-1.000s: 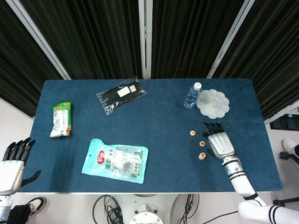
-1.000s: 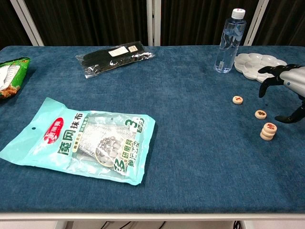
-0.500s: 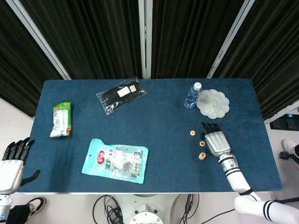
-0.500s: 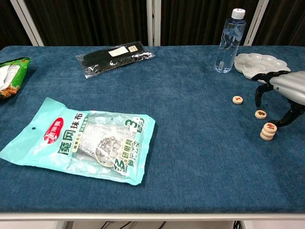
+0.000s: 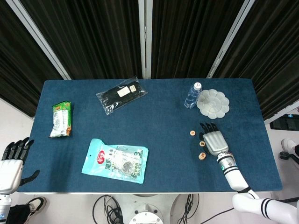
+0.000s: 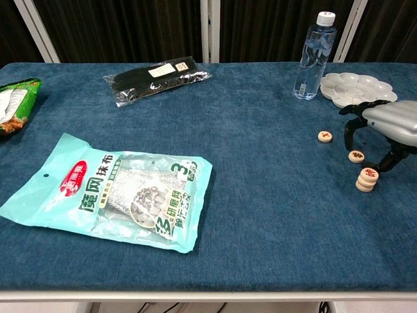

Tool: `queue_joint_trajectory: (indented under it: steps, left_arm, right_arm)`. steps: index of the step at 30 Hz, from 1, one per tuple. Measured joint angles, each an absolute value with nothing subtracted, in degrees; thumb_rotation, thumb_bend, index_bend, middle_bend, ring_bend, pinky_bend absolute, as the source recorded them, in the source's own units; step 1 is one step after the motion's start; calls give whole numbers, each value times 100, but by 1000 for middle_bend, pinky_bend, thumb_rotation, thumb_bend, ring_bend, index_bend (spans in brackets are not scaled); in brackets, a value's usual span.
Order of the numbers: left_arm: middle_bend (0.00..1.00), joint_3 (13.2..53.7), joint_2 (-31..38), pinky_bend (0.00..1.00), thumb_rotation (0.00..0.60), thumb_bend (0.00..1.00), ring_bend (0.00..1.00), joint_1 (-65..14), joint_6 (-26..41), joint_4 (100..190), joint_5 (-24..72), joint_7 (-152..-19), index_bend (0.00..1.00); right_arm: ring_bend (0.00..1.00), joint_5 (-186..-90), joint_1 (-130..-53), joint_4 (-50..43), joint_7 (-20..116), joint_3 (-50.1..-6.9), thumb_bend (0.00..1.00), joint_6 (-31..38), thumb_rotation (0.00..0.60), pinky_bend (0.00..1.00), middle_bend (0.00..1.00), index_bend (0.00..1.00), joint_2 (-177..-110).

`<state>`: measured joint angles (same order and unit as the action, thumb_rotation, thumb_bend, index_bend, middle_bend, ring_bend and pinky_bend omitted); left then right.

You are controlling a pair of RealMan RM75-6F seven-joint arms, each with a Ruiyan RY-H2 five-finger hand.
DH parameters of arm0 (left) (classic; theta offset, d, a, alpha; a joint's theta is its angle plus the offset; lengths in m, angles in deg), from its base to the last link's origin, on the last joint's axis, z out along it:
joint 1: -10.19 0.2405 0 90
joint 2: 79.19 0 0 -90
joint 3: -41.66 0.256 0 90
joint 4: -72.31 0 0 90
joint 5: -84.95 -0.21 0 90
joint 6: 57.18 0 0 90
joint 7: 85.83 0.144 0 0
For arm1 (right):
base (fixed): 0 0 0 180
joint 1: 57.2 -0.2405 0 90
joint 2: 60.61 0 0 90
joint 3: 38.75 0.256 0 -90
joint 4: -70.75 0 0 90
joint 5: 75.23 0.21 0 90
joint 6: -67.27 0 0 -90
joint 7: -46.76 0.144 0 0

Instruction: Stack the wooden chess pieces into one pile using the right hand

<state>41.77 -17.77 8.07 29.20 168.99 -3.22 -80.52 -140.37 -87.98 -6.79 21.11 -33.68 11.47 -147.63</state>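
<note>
Three wooden chess groups lie at the table's right: a single piece (image 5: 192,133) (image 6: 325,136), a second single piece (image 5: 202,143) (image 6: 356,156), and a short stack (image 5: 202,156) (image 6: 367,179). My right hand (image 5: 212,139) (image 6: 384,126) hovers palm down over the second piece. Its fingers (image 6: 348,130) arch down on that piece's far side and its thumb comes down just behind the stack. The hand holds nothing. My left hand (image 5: 11,161) hangs off the table's near left corner with fingers apart and empty.
A water bottle (image 5: 192,95) (image 6: 313,55) and a white palette (image 5: 213,103) (image 6: 355,87) stand behind the pieces. A teal cloth packet (image 5: 115,160) (image 6: 117,189), a black packet (image 5: 121,94) (image 6: 155,78) and a green snack bag (image 5: 61,120) lie further left.
My right hand has come down a little and now arches over the second single piece. The pieces and the left hand have not moved.
</note>
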Motion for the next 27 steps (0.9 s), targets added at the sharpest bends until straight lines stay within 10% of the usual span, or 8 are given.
queue_joint_trajectory:
  steps: [27]
  left_arm:
    - [0,4212,-1784,0,600,191,0,811,2952,16924,-412,-8022,42]
  right_arm:
    - [0,-14879,-8524,-1731,2712,-3544,263,577,600,0,78,540,-13808]
